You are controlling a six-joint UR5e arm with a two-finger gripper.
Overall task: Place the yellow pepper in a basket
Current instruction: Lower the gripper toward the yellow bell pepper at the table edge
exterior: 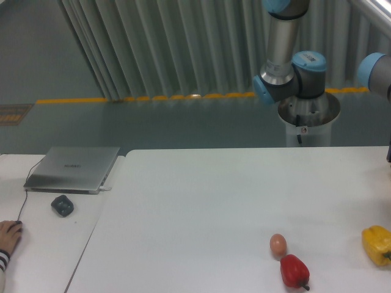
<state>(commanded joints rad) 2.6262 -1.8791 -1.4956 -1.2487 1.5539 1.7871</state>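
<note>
The yellow pepper (pixel 377 245) is sitting at the right edge of the white desk (pixel 201 201), well apart from the red pepper (pixel 294 271) and the egg (pixel 278 245) (these two are almost touching). The arm's tool is lying out of frame, so its opening is impossible to tell

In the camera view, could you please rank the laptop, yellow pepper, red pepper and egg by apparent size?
1. Laptop
2. Yellow pepper, partly cut off at the frame edge, and red pepper: too alike to rank
3. Egg
</note>
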